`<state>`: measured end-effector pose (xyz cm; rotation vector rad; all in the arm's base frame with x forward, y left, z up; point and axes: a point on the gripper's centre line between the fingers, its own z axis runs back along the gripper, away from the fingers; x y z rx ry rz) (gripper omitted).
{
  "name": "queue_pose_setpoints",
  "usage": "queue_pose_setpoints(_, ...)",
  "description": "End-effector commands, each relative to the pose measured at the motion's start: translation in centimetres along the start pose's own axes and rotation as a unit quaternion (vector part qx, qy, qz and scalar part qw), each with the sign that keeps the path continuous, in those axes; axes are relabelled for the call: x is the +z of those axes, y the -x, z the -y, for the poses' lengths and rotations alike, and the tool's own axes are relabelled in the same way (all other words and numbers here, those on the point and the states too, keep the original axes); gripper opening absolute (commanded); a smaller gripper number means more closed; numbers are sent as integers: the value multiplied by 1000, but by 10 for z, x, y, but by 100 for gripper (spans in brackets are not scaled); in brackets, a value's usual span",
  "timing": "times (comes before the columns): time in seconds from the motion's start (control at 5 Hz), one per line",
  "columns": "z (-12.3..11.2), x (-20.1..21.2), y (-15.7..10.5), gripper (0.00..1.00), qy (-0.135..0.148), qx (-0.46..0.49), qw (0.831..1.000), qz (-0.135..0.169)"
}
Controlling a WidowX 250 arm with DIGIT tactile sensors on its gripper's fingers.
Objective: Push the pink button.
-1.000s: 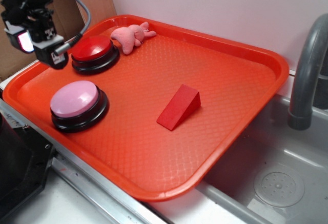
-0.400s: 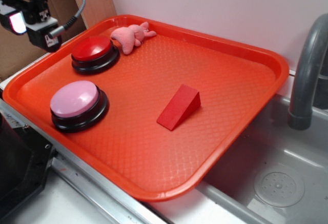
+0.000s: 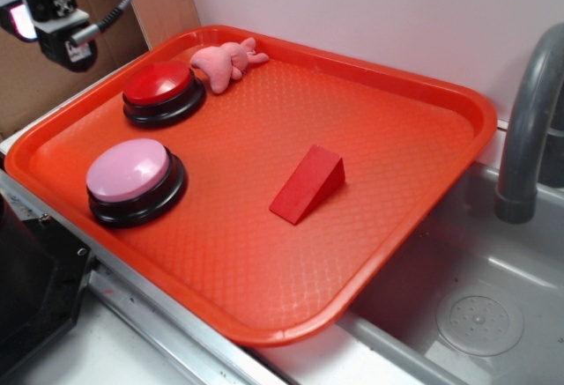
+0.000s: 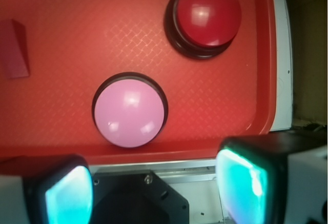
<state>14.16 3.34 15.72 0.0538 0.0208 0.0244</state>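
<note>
Sitting on a black base, the pink button (image 3: 129, 170) shows a glossy lilac dome.

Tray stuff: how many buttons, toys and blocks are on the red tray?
Buttons: 2, the pink button and the red button
Plush toys: 1, the pink plush toy
Wedge blocks: 1, the red wedge block
Total: 4 things on the red tray

The pink button (image 4: 130, 112) sat near the tray's (image 4: 61, 44) front rim, a red button (image 4: 207, 15) beyond it; the gripper's fingers (image 4: 245, 185) stood apart, empty.
</note>
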Motion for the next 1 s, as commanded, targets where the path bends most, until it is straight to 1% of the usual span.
queue_pose_setpoints(0.0,0,22,2,100,-6,-12,1000,26)
queue_pose_setpoints(0.4,-2,34,1,100,-8,-11,999,39)
queue_pose_setpoints(0.8,6,51,-4,100,-21,-7,998,55)
